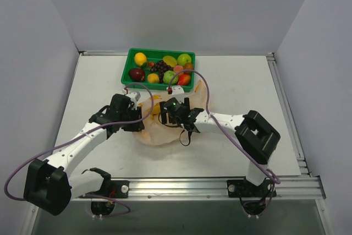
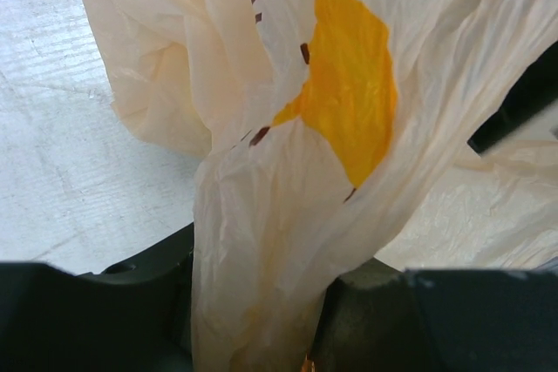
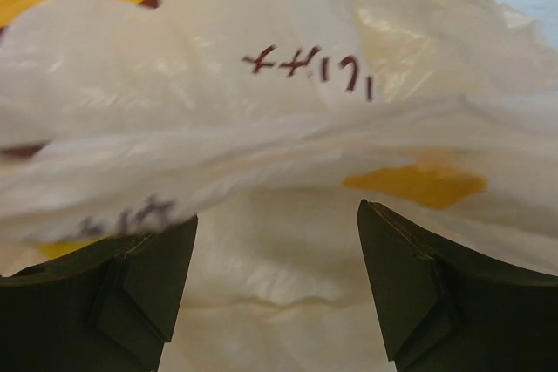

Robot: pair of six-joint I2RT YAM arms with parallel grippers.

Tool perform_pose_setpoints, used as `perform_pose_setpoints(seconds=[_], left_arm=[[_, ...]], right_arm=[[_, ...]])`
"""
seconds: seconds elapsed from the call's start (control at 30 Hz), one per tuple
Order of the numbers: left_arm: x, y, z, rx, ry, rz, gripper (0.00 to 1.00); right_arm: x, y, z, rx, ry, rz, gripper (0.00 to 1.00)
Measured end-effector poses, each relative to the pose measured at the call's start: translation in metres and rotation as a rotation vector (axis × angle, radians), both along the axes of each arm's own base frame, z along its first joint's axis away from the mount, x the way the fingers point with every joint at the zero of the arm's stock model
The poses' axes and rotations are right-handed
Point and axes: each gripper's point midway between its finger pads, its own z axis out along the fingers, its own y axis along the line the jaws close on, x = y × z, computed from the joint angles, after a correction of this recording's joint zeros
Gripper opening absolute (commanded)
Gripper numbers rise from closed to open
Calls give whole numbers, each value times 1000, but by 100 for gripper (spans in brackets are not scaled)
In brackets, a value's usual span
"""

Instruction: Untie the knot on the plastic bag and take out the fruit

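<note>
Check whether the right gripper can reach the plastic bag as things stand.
Probably yes: the right gripper is open and the plastic bag lies just ahead, nothing between. The left gripper is part open around a fold.

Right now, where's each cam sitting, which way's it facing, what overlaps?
Top external: above and behind the arms, looking down on the table, green tray and plastic bag; both arms show.
Left wrist: on the left arm, facing along its fingers; left gripper part open around a bunch of the bag.
Right wrist: on the right arm, close up on the bag; right gripper open at the bottom edge.
Shared: all three see the bag; both wrist views show its yellow prints.
</note>
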Motion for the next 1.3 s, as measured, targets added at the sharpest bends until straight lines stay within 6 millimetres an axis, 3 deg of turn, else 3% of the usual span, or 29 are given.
perform_pose_setpoints(seconds=[0.17,0.47,0.67,0.87,0.93,1.1,1.3], left_arm=[[-1,-1,0,-5,2,-4,43],[-2,-3,1,-15,6,-14,43],[-2,-4,1,-18,7,-16,43],[-2,-4,1,-18,7,-15,43],[-2,-4,1,-18,7,-15,43],[-1,-1,0,-7,2,-6,43],[4,7,0,33,-19,28,43]], right_arm=[[32,-11,-16,-26,-52,-152,83],[76,-5,-22,62,-147,-314,81],[89,-4,-31,73,-171,-355,58],[98,-11,-36,92,-164,-379,22],[97,-13,-37,110,-162,-372,16],[71,-15,-29,130,-108,-269,9],[22,-2,12,199,-18,-26,5]])
